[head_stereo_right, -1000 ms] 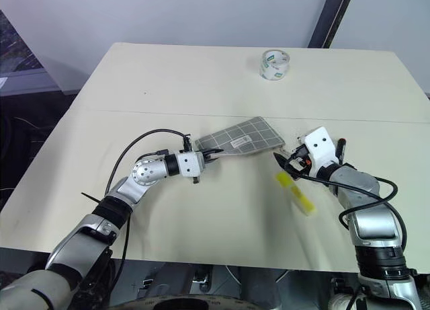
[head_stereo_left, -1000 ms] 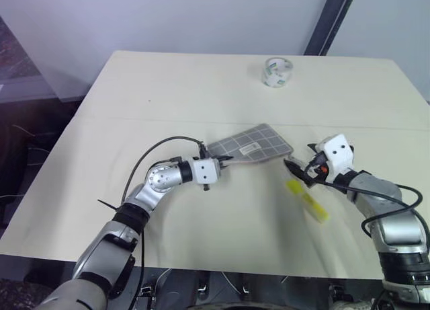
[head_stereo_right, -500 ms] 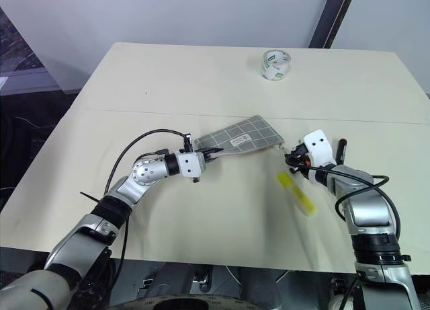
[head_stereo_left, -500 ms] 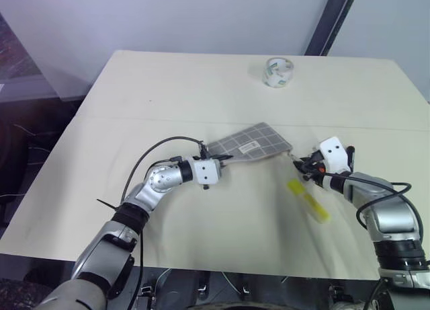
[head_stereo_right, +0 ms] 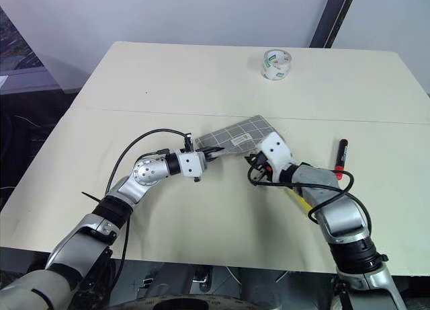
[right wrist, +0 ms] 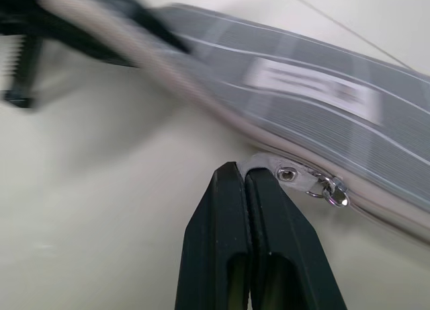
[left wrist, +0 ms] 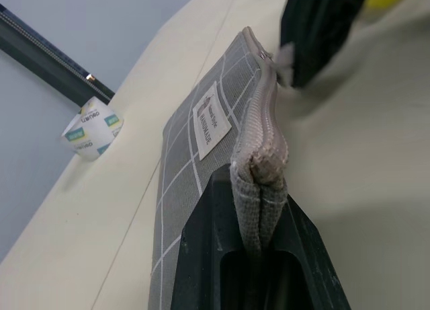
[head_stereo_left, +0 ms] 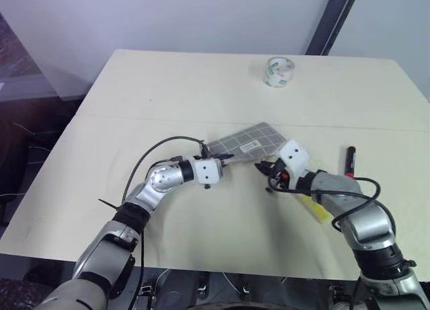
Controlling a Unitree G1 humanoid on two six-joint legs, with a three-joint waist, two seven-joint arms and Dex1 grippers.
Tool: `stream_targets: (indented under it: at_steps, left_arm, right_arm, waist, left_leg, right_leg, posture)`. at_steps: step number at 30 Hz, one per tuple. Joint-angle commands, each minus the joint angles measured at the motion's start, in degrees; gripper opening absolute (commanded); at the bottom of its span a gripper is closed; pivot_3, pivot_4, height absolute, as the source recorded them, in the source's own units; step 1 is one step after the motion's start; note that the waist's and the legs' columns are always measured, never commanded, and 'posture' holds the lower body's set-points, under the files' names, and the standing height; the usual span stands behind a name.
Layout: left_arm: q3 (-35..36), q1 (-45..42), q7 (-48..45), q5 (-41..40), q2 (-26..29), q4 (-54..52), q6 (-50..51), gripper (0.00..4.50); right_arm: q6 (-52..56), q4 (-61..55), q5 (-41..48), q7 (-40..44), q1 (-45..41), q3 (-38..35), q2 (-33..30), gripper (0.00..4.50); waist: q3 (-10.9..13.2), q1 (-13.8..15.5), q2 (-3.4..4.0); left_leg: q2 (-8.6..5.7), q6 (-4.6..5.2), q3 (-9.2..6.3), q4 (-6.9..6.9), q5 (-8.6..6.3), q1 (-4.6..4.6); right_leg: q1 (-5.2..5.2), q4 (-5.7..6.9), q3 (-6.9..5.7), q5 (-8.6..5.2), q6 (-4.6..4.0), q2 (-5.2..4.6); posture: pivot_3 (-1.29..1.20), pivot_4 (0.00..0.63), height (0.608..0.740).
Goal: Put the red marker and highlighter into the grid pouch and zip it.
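Grey fabric with white grid lines, the grid pouch (head_stereo_left: 248,143) is held up off the table (head_stereo_left: 201,88) by one end, where the left gripper (left wrist: 259,189) has its black fingers clamped on the zipper seam, exactly as a second ago. The right gripper (head_stereo_left: 263,167) has swung left across the table since then, away from the highlighter (head_stereo_left: 316,208), and its fingers, spread a second ago, are now pressed together on the fabric zipper tab (right wrist: 269,167); the blur makes it hard to say how firmly the tab is caught. The red marker (head_stereo_left: 349,160) now lies uncovered on the table to the right of that arm. Neither pen is in the pouch. A tape roll (head_stereo_left: 278,71) sits far back.
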Motion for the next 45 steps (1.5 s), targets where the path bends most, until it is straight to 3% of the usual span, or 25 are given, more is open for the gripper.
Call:
stream_targets:
  at_steps: [1, 4, 10, 14, 17, 21, 24, 28, 34, 43, 45]
  left_arm:
    - [0.10, -1.55, 1.04, 0.47, -0.79, -0.12, -0.17, 0.00]
    - [-0.14, -2.45, 1.45, 1.01, -1.44, 0.98, -0.29, 0.00]
    - [-1.10, -3.25, 0.14, 1.09, -1.86, 1.99, -1.52, 0.00]
    - [-0.26, -2.88, 0.10, 0.08, -1.66, 1.76, -1.52, 0.00]
    - [0.48, -2.63, 0.81, -0.14, -1.34, 1.35, -1.64, 0.00]
    - [1.33, -2.44, 2.63, 0.39, -0.18, 1.37, -3.04, 0.00]
    - [1.67, -2.71, 4.12, 0.66, 0.66, 1.91, -4.61, 0.00]
    - [1.49, -3.19, 2.31, -1.31, 1.26, 3.23, -6.29, 0.00]
    - [1.56, -3.92, 0.36, -3.34, 1.21, 4.26, -9.27, 0.00]
    - [1.50, -4.83, -2.18, -4.32, 0.85, 6.60, -11.63, 0.00]
    - [1.56, -5.06, -2.31, -4.36, 0.60, 6.69, -11.55, 0.00]
  right_arm:
    - [-3.00, -5.03, 0.69, 2.55, -1.44, 1.97, -0.11, 0.03]
    - [-5.81, -5.91, -3.56, 5.89, -2.40, 6.66, -4.30, 0.03]
    - [-7.19, -7.18, -0.15, 7.48, -4.63, 6.06, -0.95, 0.03]
    - [-4.97, -6.26, -0.80, 7.43, -2.59, 4.63, -2.87, 0.03]
    - [-2.22, -7.92, 2.13, 7.45, 0.66, -0.15, -4.38, 0.89]
    - [-2.38, -12.17, 3.41, 5.93, 7.42, -7.44, -6.32, 2.94]
    - [-3.96, -15.43, 5.65, 1.89, 12.79, -15.15, -2.89, 4.45]
    - [1.62, -21.30, 14.56, -3.50, 21.84, -24.91, 4.70, 4.49]
    - [2.12, -24.49, 12.66, -7.90, 34.62, -30.97, 5.84, 4.49]
    - [4.08, -19.55, 8.13, -7.61, 43.50, -27.87, 0.31, 4.49]
    - [4.64, -18.75, 7.83, -7.75, 42.88, -27.14, -0.22, 3.59]
  waist:
    - [0.00, -0.03, 0.00]
    - [0.01, 0.01, -0.02]
    - [0.04, -0.07, -0.08]
    - [0.04, 0.00, -0.08]
    - [0.04, 0.08, -0.08]
    - [0.04, 0.02, -0.08]
    - [0.03, 0.02, -0.08]
    - [0.02, 0.15, -0.10]
    - [0.02, 0.01, -0.09]
    - [0.01, -0.09, -0.10]
    - [-0.01, -0.08, -0.17]
  left_leg:
    - [0.00, 0.00, 0.00, 0.00, 0.00, -0.01]
    - [-0.01, 0.01, 0.00, 0.01, -0.01, -0.06]
    - [0.00, 0.01, 0.00, 0.02, -0.01, -0.06]
    - [-0.01, 0.02, -0.01, 0.01, -0.01, -0.08]
    - [-0.01, 0.05, -0.01, 0.02, -0.04, -0.10]
    - [-0.01, 0.06, -0.01, 0.02, -0.05, -0.27]
    - [-0.01, 0.05, -0.01, 0.00, -0.04, -0.33]
    - [0.00, 0.03, -0.03, 0.01, -0.03, -0.38]
    - [-0.03, 0.05, -0.04, 0.06, -0.05, -0.38]
    - [0.03, 0.04, -0.04, 0.06, -0.04, -0.37]
    - [0.03, 0.05, -0.04, 0.15, -0.04, -0.33]
  right_leg:
    - [0.00, 0.00, 0.00, 0.04, 0.07, 0.00]
    - [-0.07, -0.01, -0.01, 0.05, 0.10, 0.00]
    - [-0.06, 0.00, -0.03, 0.06, 0.10, 0.00]
    - [-0.06, -0.02, -0.03, 0.07, 0.12, 0.00]
    - [-0.05, -0.06, -0.03, 0.06, 0.11, 0.00]
    - [-0.13, -0.07, -0.03, 0.07, 0.12, -0.01]
    - [-0.12, -0.02, -0.03, 0.08, 0.13, 0.00]
    - [-0.13, 0.04, -0.03, 0.08, 0.15, 0.00]
    - [-0.22, -0.05, -0.04, 0.07, 0.12, -0.01]
    - [-0.20, 0.02, -0.09, -0.02, -0.02, 0.00]
    - [-0.18, 0.01, -0.08, -0.02, -0.01, 0.00]
  posture:
    - [0.00, 0.150, 0.740]
    - [0.00, 0.150, 0.740]
    - [0.00, 0.150, 0.740]
    - [0.00, 0.150, 0.740]
    - [0.00, 0.150, 0.740]
    - [0.00, 0.150, 0.740]
    - [0.00, 0.150, 0.740]
    - [0.00, 0.150, 0.740]
    - [0.00, 0.150, 0.740]
    - [0.00, 0.150, 0.740]
    - [0.00, 0.150, 0.740]
